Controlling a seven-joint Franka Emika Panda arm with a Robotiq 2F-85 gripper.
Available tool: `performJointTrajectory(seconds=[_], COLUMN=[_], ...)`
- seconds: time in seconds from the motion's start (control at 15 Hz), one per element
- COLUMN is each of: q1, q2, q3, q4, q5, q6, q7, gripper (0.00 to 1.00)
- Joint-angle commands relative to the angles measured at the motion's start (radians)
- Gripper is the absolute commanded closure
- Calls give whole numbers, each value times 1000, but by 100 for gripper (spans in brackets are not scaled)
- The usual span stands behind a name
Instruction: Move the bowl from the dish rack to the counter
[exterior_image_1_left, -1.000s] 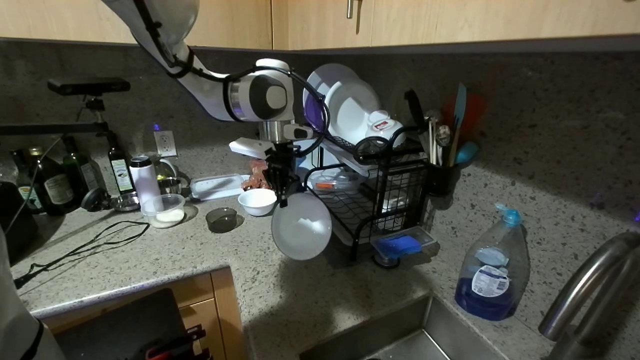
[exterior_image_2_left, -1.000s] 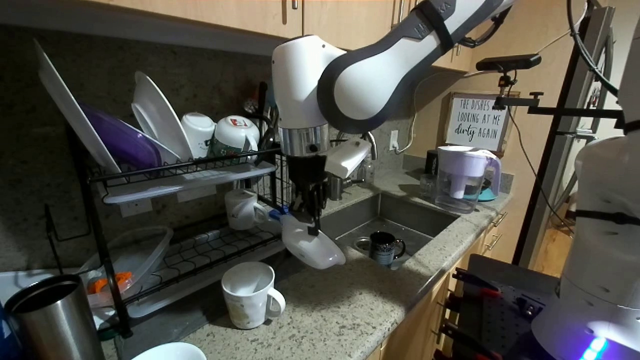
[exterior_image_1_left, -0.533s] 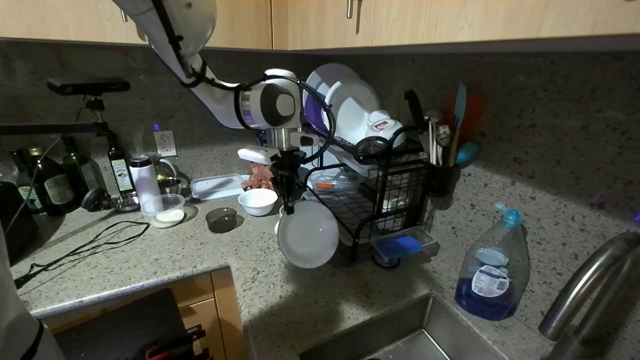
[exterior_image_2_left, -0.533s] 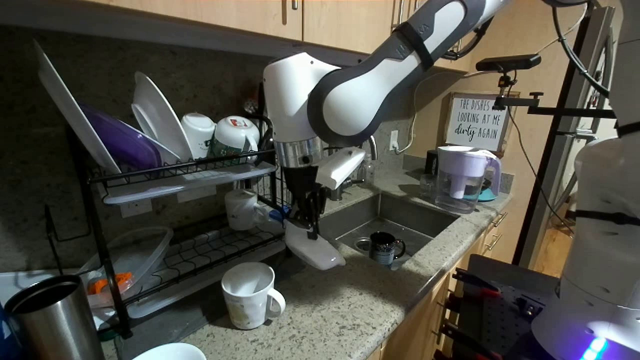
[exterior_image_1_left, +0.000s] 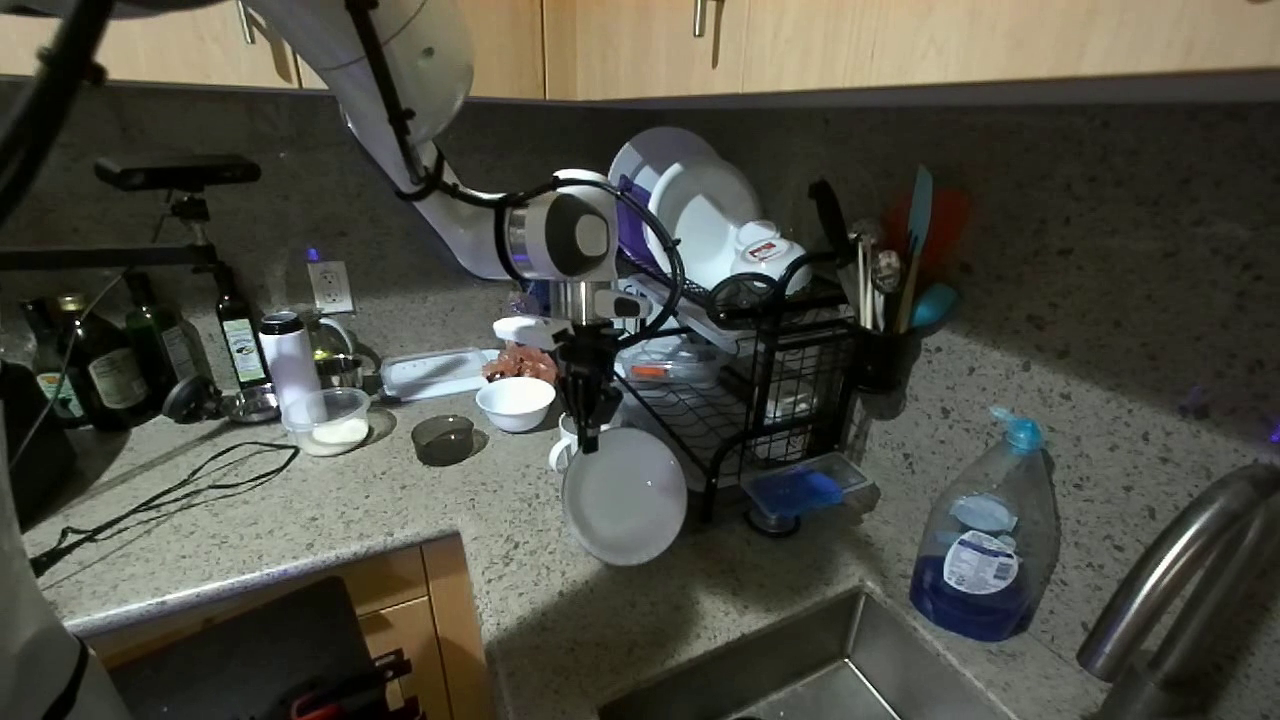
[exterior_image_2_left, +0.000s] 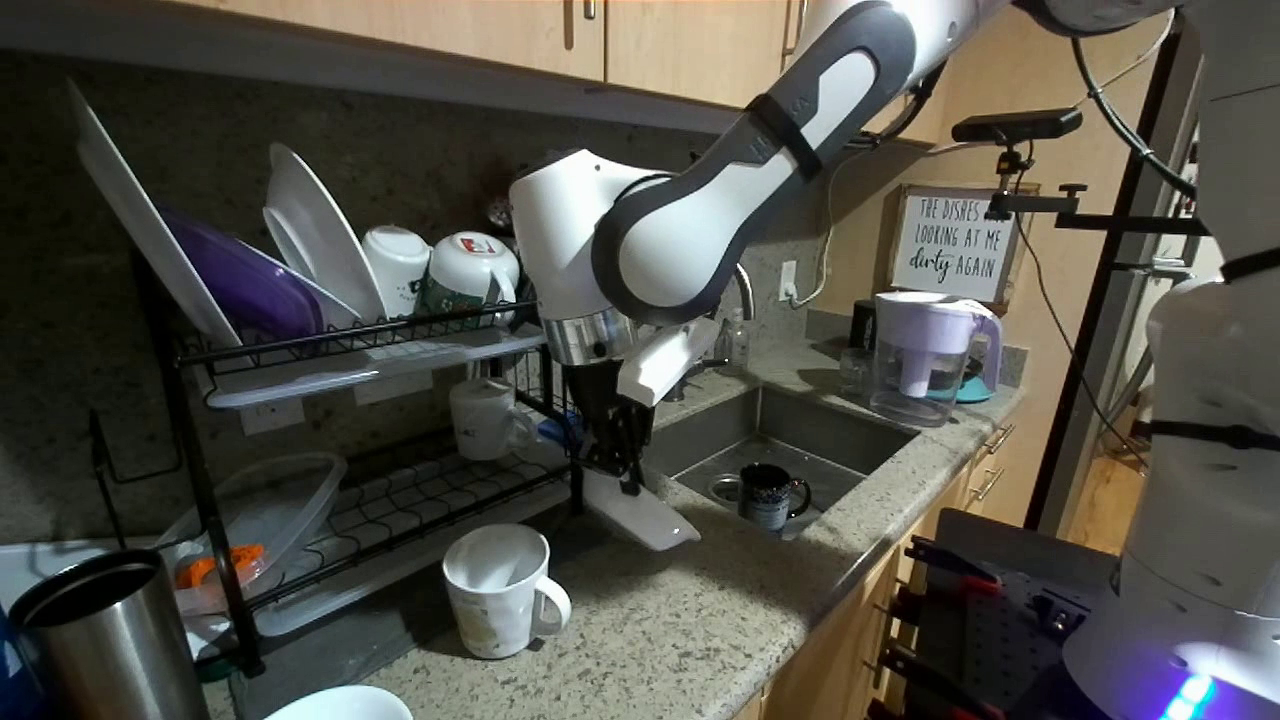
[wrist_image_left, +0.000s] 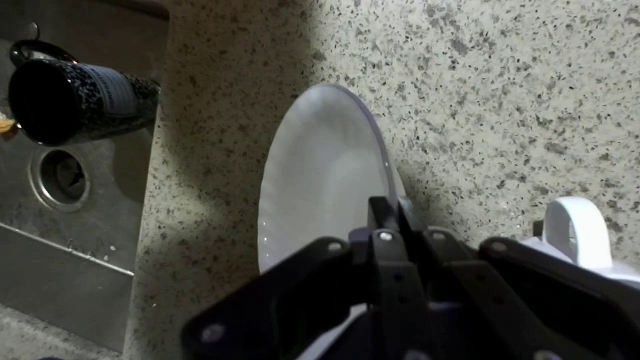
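Observation:
The plain white bowl hangs tilted steeply on edge in both exterior views (exterior_image_1_left: 627, 505) (exterior_image_2_left: 645, 515). My gripper, in both exterior views (exterior_image_1_left: 592, 437) (exterior_image_2_left: 628, 482), is shut on the bowl's upper rim. In the wrist view the fingertips (wrist_image_left: 392, 212) pinch the bowl's rim, and the bowl (wrist_image_left: 320, 165) extends ahead of them over the counter (wrist_image_left: 500, 100). The bowl looks a little above the counter; the exact gap cannot be told. The black two-tier dish rack (exterior_image_1_left: 763, 390) (exterior_image_2_left: 212, 500) stands beside the bowl, partly behind it.
A white mug (exterior_image_2_left: 500, 595) stands on the counter near the bowl; its handle shows in the wrist view (wrist_image_left: 582, 232). The sink (exterior_image_2_left: 745, 430) with a dark mug (exterior_image_2_left: 768, 497) lies on the other side. A small white bowl (exterior_image_1_left: 515, 403) and soap bottle (exterior_image_1_left: 985, 560) stand farther off.
The gripper and bowl have moved lower, toward the counter, and slightly rightward in an exterior view. The wrist has tilted. The gripper stays shut on the bowl's rim.

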Motion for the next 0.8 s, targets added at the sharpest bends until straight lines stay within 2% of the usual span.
performJointTrajectory(seconds=[0.0, 0.73], q1=[27, 58], q2=[40, 114], q3=[-25, -54], q4=[60, 128], q5=[-14, -19], q6=[-62, -125], q7=[30, 29], gripper=[95, 95])
